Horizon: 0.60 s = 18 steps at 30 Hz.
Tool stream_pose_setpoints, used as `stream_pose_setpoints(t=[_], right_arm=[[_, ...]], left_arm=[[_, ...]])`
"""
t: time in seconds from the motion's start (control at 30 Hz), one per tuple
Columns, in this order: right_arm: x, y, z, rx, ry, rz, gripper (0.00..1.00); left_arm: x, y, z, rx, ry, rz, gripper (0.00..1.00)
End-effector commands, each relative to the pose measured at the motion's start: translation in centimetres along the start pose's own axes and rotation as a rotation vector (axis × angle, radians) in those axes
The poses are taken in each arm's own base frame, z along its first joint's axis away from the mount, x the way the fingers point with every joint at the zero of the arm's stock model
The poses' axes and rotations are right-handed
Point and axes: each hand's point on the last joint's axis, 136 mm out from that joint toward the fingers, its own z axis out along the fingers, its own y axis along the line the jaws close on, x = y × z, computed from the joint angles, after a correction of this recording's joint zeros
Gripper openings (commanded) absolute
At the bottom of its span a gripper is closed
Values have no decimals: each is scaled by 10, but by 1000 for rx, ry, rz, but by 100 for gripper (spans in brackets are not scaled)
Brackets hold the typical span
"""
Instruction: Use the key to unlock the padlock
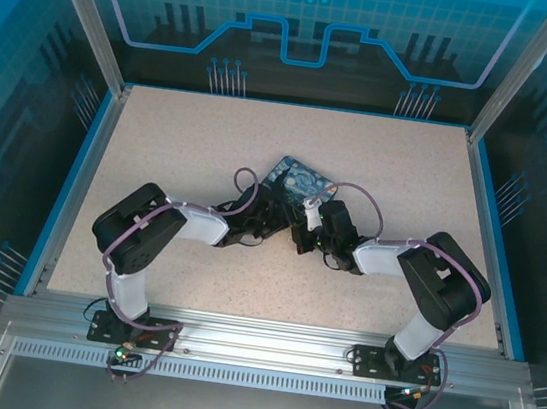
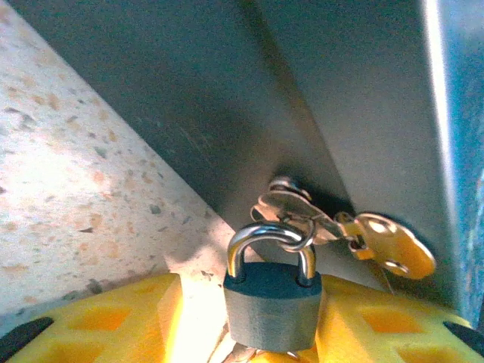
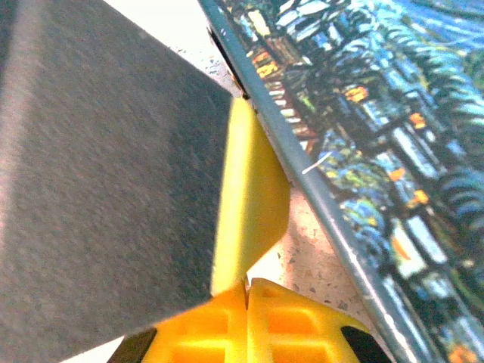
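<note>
By the tin [image 1: 302,178], left claw [image 2: 249,333] is part open around the padlock [image 2: 271,291] with its small, likely slick body — right claw [image 3: 246,299] closed.

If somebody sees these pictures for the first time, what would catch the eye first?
First, the blue-teal padlock, close up in the left wrist view between yellow fingers, the tin's latch just to the right. Then the starry-night painted tin at mid-table, where both arms meet.
</note>
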Motion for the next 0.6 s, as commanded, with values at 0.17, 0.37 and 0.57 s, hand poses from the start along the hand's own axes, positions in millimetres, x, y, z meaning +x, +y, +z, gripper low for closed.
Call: stream_pose_setpoints(t=[0.17,0.37,0.57], right_arm=[[-17,7,2,-35,-42,-4,0],[-17,7,2,-36,-41,-4,0],[-17,7,3,-35,-42,-4,0]], left_arm=[[-14,-14,-9,40,-92,40,52],[-15,-13,-7,43,-100,35,51],[-17,-21,-5,63,-104,34,43]])
